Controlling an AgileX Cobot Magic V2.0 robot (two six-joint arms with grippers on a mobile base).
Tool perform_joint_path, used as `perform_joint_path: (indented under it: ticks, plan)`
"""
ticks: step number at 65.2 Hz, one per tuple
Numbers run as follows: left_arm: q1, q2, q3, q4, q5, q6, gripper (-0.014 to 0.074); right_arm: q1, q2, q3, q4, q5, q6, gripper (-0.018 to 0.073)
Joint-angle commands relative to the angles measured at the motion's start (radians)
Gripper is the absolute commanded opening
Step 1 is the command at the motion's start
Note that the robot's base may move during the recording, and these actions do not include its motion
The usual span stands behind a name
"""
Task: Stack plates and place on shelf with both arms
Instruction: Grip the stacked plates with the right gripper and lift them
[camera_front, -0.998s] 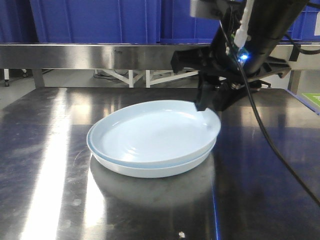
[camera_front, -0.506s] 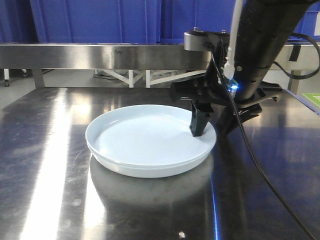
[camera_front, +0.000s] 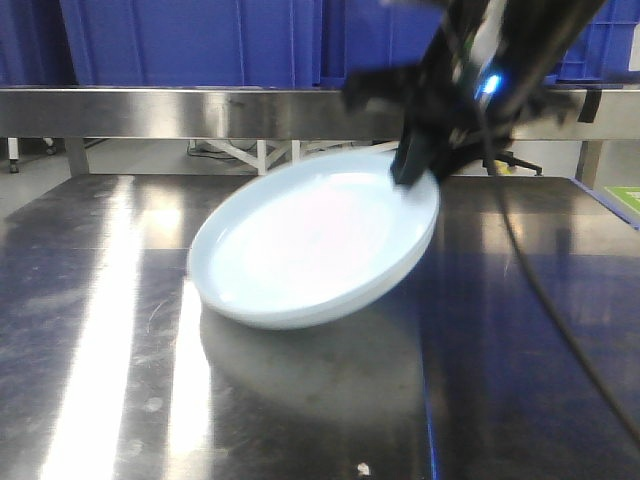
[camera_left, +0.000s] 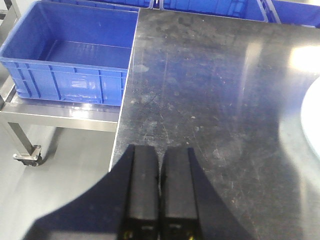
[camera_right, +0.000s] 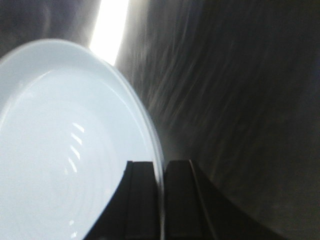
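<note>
The pale bluish-white plates are stacked and tilted, their right rim raised and their left rim low near the steel table. Motion blur makes the two rims hard to separate. My right gripper is shut on that raised rim. In the right wrist view the rim of the plates runs between the two fingers of the right gripper. My left gripper is shut with nothing in it, hovering over the table's left edge. A sliver of the plates shows at the far right of that view.
A steel rail crosses behind the table with blue bins above it. In the left wrist view an open blue bin sits on a wheeled stand left of the table. A black cable trails from the right arm.
Half a second ago the plates lay flat under the right gripper's fingers. Now the right gripper has risen with the rim, and the stack is tipped up on its right side.
</note>
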Motion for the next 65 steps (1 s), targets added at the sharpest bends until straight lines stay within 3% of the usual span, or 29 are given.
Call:
perform_joint_path:
  ticks: [1,19,37,50,65]
  plan:
    - [-0.006,-0.002,-0.029,0.000,-0.074,-0.002,0.0097,-0.026,-0.152,-0.025,-0.018,-0.060,-0.009,0.0057]
    - [-0.006,-0.002,-0.029,0.000,-0.074,-0.002,0.0097,-0.179,-0.495,0.075,-0.018,-0.051,-0.009,0.0057]
    - [-0.006,-0.002,-0.029,0.000,-0.074,-0.002,0.0097,-0.358,-0.904,0.290,-0.018,-0.033,-0.009,0.0057]
    - [-0.006,-0.002,-0.029,0.000,-0.074,-0.002,0.0097,-0.402,-1.142,0.413,-0.017,0.011,-0.009,0.0057]
    - [-0.006,-0.002,-0.029,0.000,-0.074,-0.002,0.0097,-0.406,-1.214,0.438,-0.017,0.028,-0.009,0.0057]
